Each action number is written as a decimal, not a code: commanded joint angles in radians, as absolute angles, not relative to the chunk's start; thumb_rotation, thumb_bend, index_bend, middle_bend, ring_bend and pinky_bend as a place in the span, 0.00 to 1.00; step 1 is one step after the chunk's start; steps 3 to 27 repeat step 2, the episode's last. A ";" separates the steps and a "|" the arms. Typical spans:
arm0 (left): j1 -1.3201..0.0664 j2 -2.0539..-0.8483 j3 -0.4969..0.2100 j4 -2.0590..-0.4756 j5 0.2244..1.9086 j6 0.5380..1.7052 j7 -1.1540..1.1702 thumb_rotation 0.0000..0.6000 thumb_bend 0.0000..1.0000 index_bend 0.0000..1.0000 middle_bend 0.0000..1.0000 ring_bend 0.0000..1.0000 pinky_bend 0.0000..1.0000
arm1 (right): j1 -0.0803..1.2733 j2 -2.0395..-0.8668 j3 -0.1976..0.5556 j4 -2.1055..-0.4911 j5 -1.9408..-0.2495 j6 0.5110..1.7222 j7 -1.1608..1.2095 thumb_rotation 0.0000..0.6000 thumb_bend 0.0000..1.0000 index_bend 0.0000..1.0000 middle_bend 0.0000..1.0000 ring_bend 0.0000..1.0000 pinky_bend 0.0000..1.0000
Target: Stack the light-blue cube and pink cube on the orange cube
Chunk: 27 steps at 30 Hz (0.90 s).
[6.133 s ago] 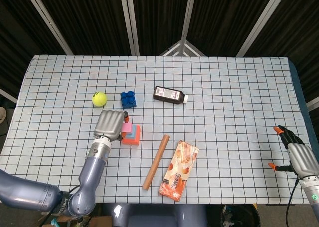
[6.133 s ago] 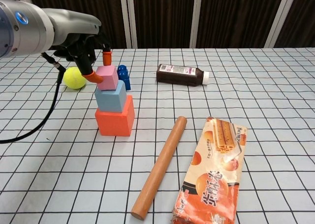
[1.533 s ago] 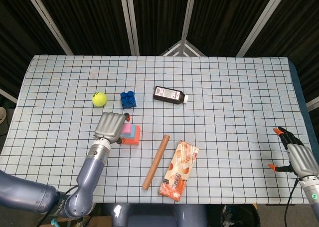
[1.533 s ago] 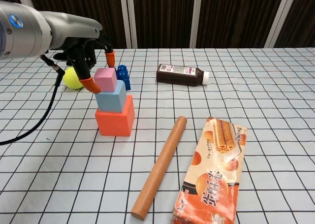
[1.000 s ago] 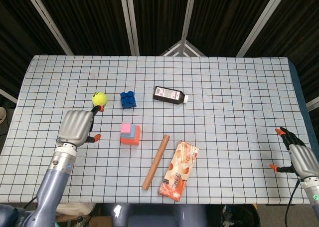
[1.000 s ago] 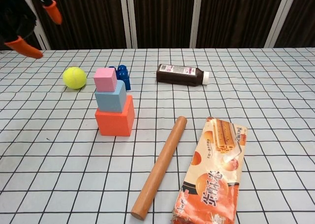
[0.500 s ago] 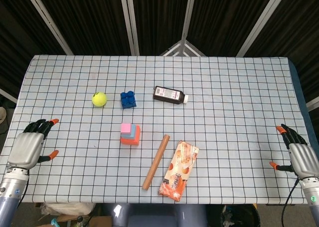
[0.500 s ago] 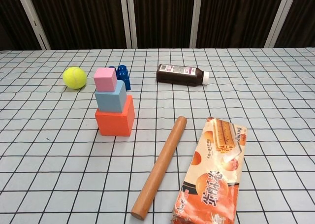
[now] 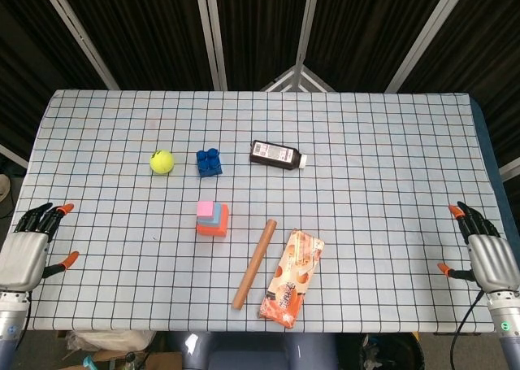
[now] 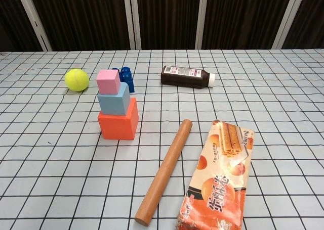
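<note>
The pink cube (image 10: pixel 108 81) sits on the light-blue cube (image 10: pixel 114 99), which sits on the orange cube (image 10: pixel 119 121). In the head view the same stack shows as pink cube (image 9: pixel 205 208), light-blue cube (image 9: pixel 213 217) and orange cube (image 9: pixel 216 227) left of the table's middle. My left hand (image 9: pixel 24 252) hovers at the table's left edge, fingers spread, holding nothing. At the right edge my right hand (image 9: pixel 489 259) is also open and holds nothing. Neither hand shows in the chest view.
A yellow tennis ball (image 9: pixel 162 161) and a dark-blue toy brick (image 9: pixel 209 161) lie behind the stack. A dark bottle (image 9: pixel 278 154) lies on its side further right. A wooden rod (image 9: pixel 254 263) and an orange snack packet (image 9: pixel 292 277) lie near the front edge.
My left hand has let go of the pink cube and drawn back to the table's left edge, leaving the chest view. The stack stands unchanged. The right hand has barely moved.
</note>
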<state>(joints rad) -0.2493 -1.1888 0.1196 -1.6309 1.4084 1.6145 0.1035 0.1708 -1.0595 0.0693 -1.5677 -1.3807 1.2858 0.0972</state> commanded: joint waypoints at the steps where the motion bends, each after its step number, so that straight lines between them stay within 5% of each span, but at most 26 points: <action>1: -0.240 -1.181 0.109 -1.636 1.412 1.607 0.098 1.00 0.24 0.15 0.20 0.13 0.14 | 0.171 -1.061 0.072 -1.569 -1.374 1.282 0.090 1.00 0.13 0.00 0.02 0.06 0.16; 27: -0.237 -1.180 0.104 -1.636 1.413 1.605 0.096 1.00 0.24 0.15 0.20 0.12 0.14 | 0.172 -1.061 0.072 -1.570 -1.370 1.279 0.089 1.00 0.13 0.00 0.02 0.06 0.16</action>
